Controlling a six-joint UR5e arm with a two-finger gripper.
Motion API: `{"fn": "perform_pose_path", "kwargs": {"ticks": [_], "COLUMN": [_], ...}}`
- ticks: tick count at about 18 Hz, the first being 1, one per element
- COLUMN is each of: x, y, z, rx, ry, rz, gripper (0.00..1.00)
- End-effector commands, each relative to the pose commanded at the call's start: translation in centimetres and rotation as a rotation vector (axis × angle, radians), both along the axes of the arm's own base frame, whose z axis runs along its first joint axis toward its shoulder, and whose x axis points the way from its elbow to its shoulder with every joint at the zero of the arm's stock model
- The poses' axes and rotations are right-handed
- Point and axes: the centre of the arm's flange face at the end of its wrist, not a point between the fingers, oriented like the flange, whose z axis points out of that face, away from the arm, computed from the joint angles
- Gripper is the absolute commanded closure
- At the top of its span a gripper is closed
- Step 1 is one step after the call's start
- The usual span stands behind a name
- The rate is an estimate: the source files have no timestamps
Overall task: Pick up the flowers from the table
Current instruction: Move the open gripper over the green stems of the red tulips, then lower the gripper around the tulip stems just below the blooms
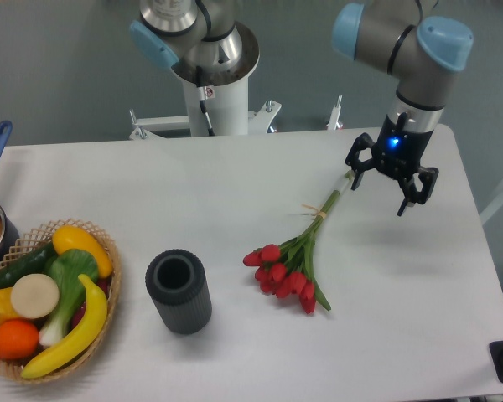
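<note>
My arm point(386, 38) is grey tubing with light-blue joint caps, rising from a white pedestal point(218, 105) (black cable alongside). My black end effector point(389, 182) carries a glowing blue light.

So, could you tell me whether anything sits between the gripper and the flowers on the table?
Nothing visible does. The open gripper hangs just right of the stem tips of the flowers, with only bare table between them. The dark cylindrical vase and the fruit basket stand well off to the left.
</note>
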Motion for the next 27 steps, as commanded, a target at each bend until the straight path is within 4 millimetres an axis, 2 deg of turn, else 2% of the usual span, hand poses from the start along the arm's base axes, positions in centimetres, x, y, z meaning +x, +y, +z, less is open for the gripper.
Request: {"fn": "perform_pose_path", "kwargs": {"ticks": [6, 9, 12, 17, 22, 27], "x": [2.7, 3.7, 4.2, 3.9, 3.7, 3.7], "y": [4.3, 5.2, 5.3, 5.5, 5.5, 5.5], "z": [-3.6, -4.9, -6.1, -9.1, -10.9, -11.3], "rx": [-0.034, -0.052, -0.067, -0.090, -0.112, -0.119], "ry": [-0.074, -0.123, -0.152, -0.214, -0.239, -0.252], "rz": [-0.052, -0.024, -0.006, 0.011, 0.015, 0.025], "gripper": [0.00, 0.00, 0.00, 0.00, 0.00, 0.00]}}
